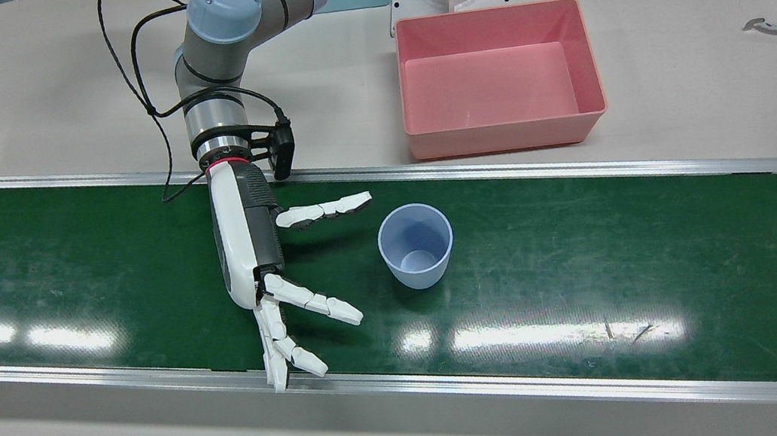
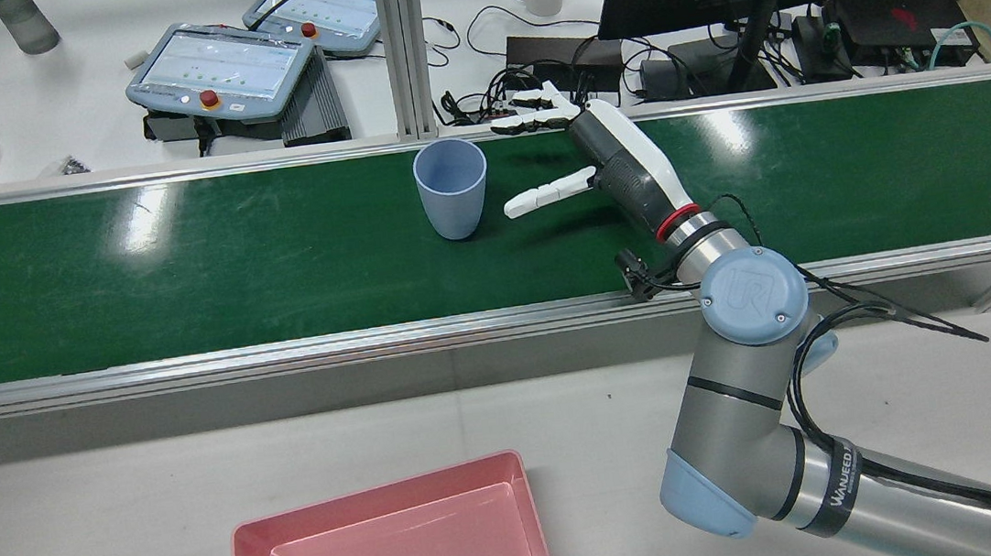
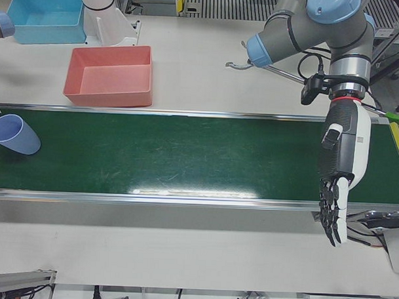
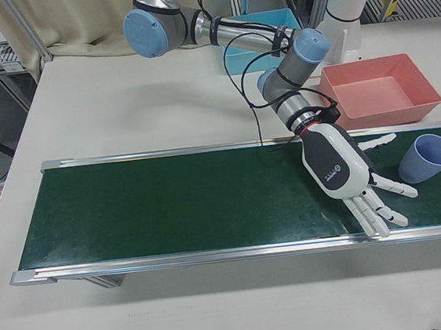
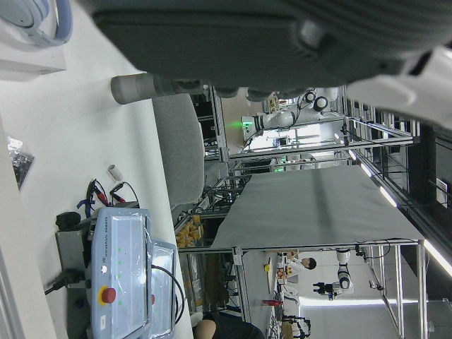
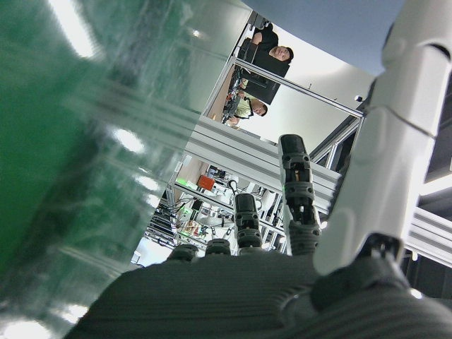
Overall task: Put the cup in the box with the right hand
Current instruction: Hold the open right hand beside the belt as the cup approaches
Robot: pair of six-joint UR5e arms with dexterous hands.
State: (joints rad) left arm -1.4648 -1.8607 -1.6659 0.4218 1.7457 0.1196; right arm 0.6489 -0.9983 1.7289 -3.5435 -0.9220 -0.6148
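Progress: we judge the task barely begun; nothing is grasped, lifted or carried yet, so the whole of the pick, the carry and the drop is left.
Desk: pale desk [image 1: 720, 88] carrying a green belt [image 1: 629, 252] that runs left to right across it.
Box: pink box [image 1: 498, 77] sits on the desk just beyond the belt's far rail in the front view, right of the right arm; we see nothing inside it.
Right arm: right arm [image 1: 232, 27] reaches from the far side out over the belt.
Right hand: right hand [image 1: 266, 265] lies low over the belt, fingers spread wide and apart, holding nothing; the thumb stretches toward the cup, the other fingers point to the near rail. We see a clear gap of green between it and the cup, so no contact.
Left hand: left hand [image 3: 339, 174] hangs over the other end of the belt, well apart from the cup, fingers extended side by side, holding nothing.
Cup: blue cup [image 1: 415, 245] stands upright and empty on the belt, just beside the right hand on its open-palm side, on the near side of the box.
Next: in our judgement the hand must slide sideways to the cup and close around its wall.
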